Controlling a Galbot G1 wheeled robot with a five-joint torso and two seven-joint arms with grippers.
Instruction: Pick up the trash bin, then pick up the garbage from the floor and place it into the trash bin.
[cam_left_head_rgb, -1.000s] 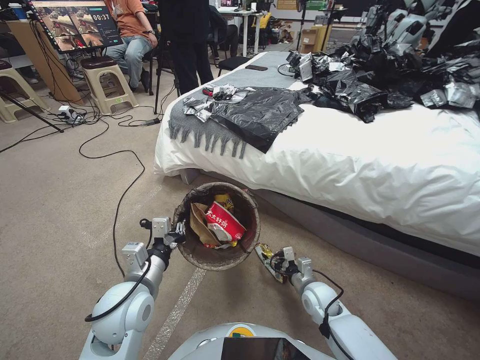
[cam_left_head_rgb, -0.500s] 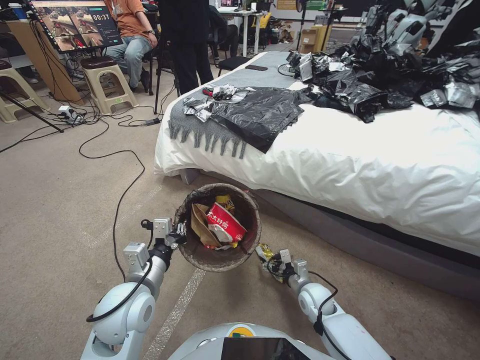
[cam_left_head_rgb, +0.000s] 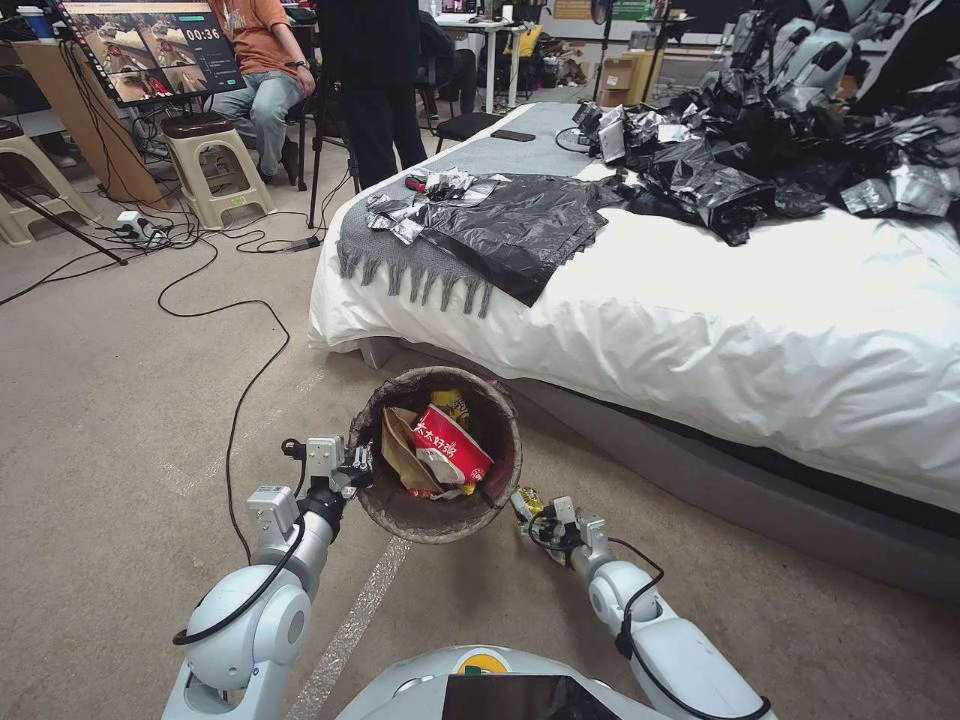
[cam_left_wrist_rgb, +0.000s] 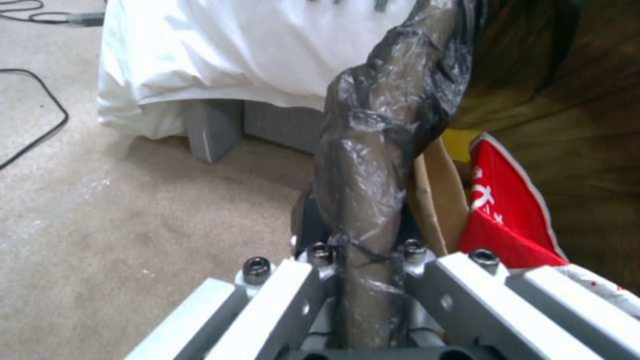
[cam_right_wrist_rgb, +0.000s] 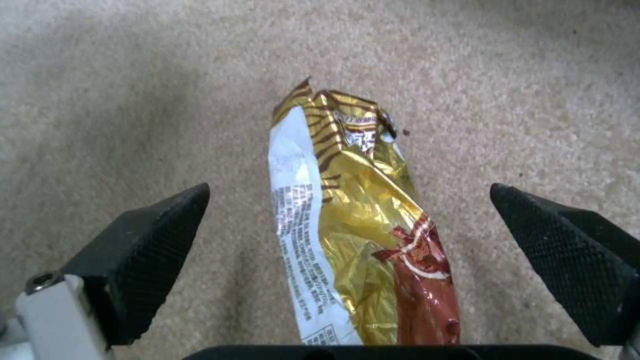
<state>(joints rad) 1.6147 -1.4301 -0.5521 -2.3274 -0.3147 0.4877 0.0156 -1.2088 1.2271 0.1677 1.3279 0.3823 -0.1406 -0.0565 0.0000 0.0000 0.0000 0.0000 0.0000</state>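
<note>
- Trash bin (cam_left_head_rgb: 436, 520), bag-lined, tilted beside the bed (cam_left_head_rgb: 700, 300), above the floor (cam_left_head_rgb: 120, 400); red-and-white carton (cam_left_head_rgb: 448, 445) and brown paper bag (cam_left_head_rgb: 400, 455) inside.
- Left gripper (cam_left_head_rgb: 352, 468) clenched on the bin's bag-covered rim (cam_left_wrist_rgb: 373, 165).
- Yellow snack wrapper (cam_right_wrist_rgb: 360, 225) flat on the carpet, just beside the bin.
- Right gripper (cam_right_wrist_rgb: 350, 250) spread wide, straddling the wrapper, pads (cam_right_wrist_rgb: 153, 240) apart from it.

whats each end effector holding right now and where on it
Left end effector is shut on the trash bin at its bag-covered rim. Right end effector is open around the snack wrapper, holding nothing.
</note>
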